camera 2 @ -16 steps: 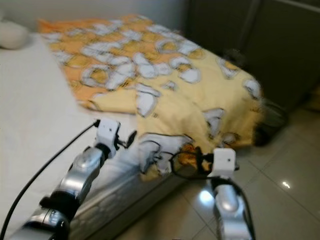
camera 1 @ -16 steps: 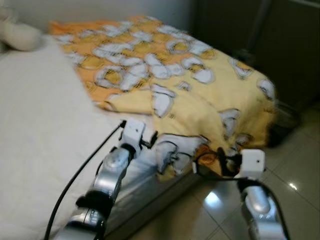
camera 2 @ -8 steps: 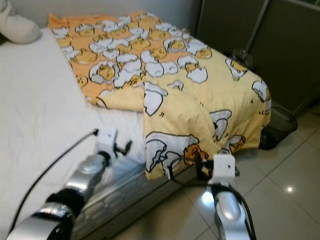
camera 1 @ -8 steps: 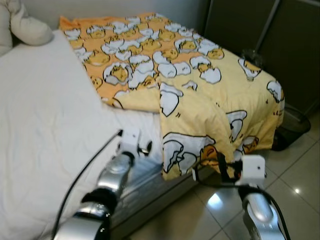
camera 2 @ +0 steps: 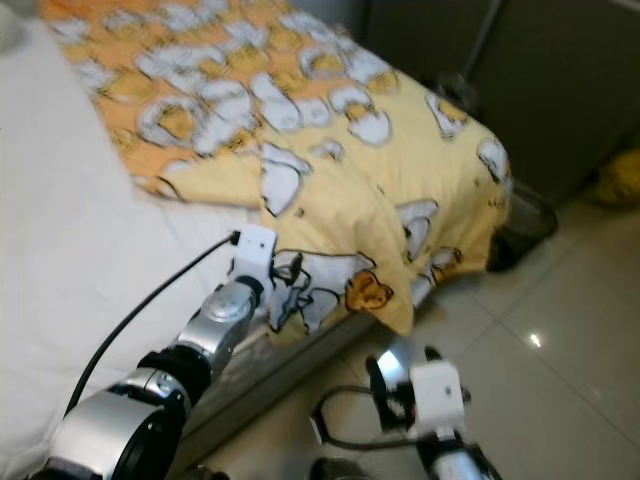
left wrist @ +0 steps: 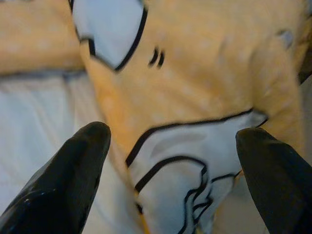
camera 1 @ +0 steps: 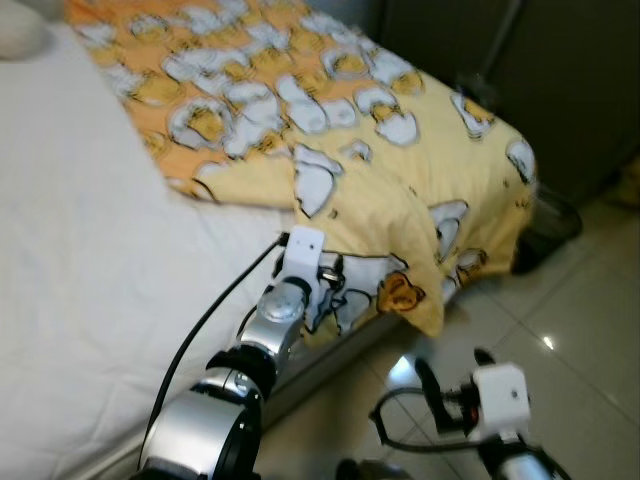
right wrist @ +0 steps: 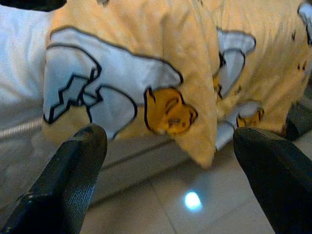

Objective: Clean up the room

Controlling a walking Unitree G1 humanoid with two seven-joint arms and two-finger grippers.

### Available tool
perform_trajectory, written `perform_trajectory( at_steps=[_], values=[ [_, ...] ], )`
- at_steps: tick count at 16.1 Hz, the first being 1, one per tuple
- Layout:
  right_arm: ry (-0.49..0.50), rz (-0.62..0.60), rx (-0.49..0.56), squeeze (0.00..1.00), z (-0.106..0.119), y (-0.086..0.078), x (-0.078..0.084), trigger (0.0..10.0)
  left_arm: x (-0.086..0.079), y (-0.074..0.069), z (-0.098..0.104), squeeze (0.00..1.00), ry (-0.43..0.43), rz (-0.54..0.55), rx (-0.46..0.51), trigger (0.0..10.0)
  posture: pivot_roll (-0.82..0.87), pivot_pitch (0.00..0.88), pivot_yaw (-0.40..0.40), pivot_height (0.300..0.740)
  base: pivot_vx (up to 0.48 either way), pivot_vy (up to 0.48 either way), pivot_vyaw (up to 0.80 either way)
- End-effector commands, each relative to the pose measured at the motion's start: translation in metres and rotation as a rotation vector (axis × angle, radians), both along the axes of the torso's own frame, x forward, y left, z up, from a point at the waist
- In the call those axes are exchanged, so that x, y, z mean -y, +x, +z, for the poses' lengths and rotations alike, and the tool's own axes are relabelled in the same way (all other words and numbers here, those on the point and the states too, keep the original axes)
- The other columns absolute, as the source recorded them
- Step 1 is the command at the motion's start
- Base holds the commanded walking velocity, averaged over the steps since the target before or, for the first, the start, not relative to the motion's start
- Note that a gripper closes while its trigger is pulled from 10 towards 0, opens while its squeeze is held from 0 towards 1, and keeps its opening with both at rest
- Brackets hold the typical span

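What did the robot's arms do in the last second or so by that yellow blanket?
The left gripper reached forward to the hanging corner of the yellow blanket, fingers open around it. The right gripper dropped back from the blanket's edge, at about bed height over the floor, open. The blanket lies as before on the bed.

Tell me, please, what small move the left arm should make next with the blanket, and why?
Probably ease the left end effector forward and close on the blanket's hanging corner. Its fingers are spread wide with that fold between them, not yet pinched. The right end effector hangs open, at about bed height over the floor.
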State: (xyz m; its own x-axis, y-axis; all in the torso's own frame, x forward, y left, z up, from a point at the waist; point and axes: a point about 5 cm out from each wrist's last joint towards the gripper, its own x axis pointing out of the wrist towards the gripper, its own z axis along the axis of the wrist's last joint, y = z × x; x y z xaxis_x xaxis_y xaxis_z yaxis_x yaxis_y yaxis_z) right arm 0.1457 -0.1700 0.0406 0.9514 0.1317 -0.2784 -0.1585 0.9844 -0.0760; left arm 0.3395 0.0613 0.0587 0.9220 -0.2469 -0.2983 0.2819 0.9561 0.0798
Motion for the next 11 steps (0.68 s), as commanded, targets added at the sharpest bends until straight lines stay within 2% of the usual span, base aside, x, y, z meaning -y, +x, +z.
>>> perform_trajectory(
  at_steps=[1, 3, 6, 7, 8, 9, 11],
  values=[
    [-0.007, 0.002, -0.025, 0.00, 0.005, -0.011, 0.002, 10.0, -0.005, -0.006, -0.011, 0.00, 0.058, 0.031, -0.021, 10.0, -0.25, 0.233, -0.071, 0.740, 0.000, 0.000, 0.00],
    [-0.011, 0.009, -0.084, 0.00, 0.008, -0.034, 0.002, 10.0, -0.022, -0.006, -0.014, 0.00, 0.118, 0.144, 0.006, 10.0, -0.27, 0.281, -0.092, 0.740, 0.000, 0.000, 0.00],
    [-0.020, 0.009, -0.131, 0.00, 0.014, -0.052, 0.005, 10.0, -0.031, -0.006, -0.013, 0.00, 0.074, 0.242, 0.022, 10.0, -0.29, 0.324, -0.120, 0.740, 0.000, 0.000, 0.00],
    [-0.025, 0.011, -0.154, 0.00, 0.016, -0.060, 0.006, 10.0, -0.026, -0.006, -0.012, 0.00, 0.004, 0.246, 0.021, 10.0, -0.30, 0.334, -0.129, 0.740, 0.000, 0.000, 0.00],
    [-0.025, 0.011, -0.160, 0.00, 0.016, -0.062, 0.006, 10.0, -0.023, -0.006, -0.011, 0.00, -0.017, 0.243, 0.021, 10.0, -0.30, 0.334, -0.130, 0.740, 0.000, 0.000, 0.00],
    [-0.025, 0.010, -0.174, 0.00, 0.016, -0.064, 0.006, 10.0, -0.014, -0.005, -0.005, 0.00, -0.049, 0.220, 0.050, 10.0, -0.29, 0.334, -0.129, 0.740, 0.000, 0.000, 0.00],
    [-0.024, 0.010, -0.184, 0.00, 0.016, -0.066, 0.005, 10.0, -0.007, -0.006, -0.003, 0.00, -0.053, 0.204, 0.079, 10.0, -0.29, 0.329, -0.125, 0.740, 0.000, 0.000, 0.00]
  ],
)
